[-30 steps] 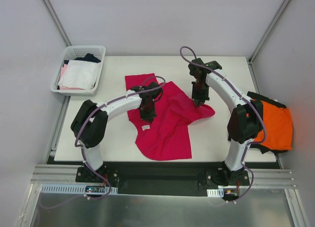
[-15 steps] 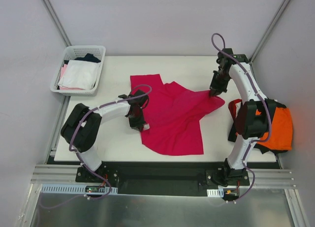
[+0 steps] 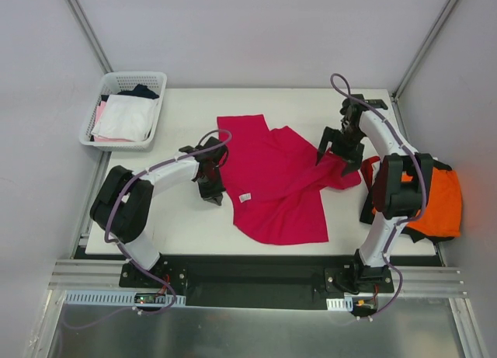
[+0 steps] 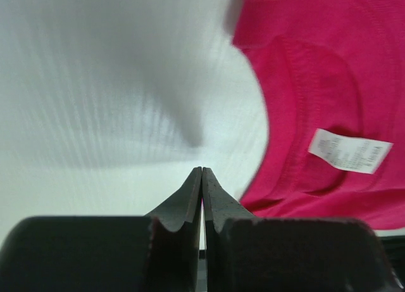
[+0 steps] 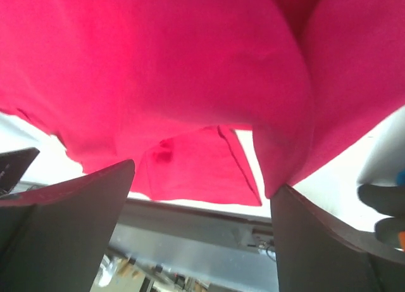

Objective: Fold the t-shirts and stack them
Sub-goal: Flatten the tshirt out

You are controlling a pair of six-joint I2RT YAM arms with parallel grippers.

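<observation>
orange t-shirt (image 3: 443, 201) half behind right arm (image 3: 394, 189) | magenta t-shirt (image 3: 279, 195) sleeve bunched

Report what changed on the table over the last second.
The crimson-magenta cloth t-shirt was dragged rightward and spread flatter. The right gripper pulled its sleeve right, then opened. The left gripper slid left off the collar edge, shut over bare table. The white mesh basket and bright orange t-shirt stayed put.
</observation>
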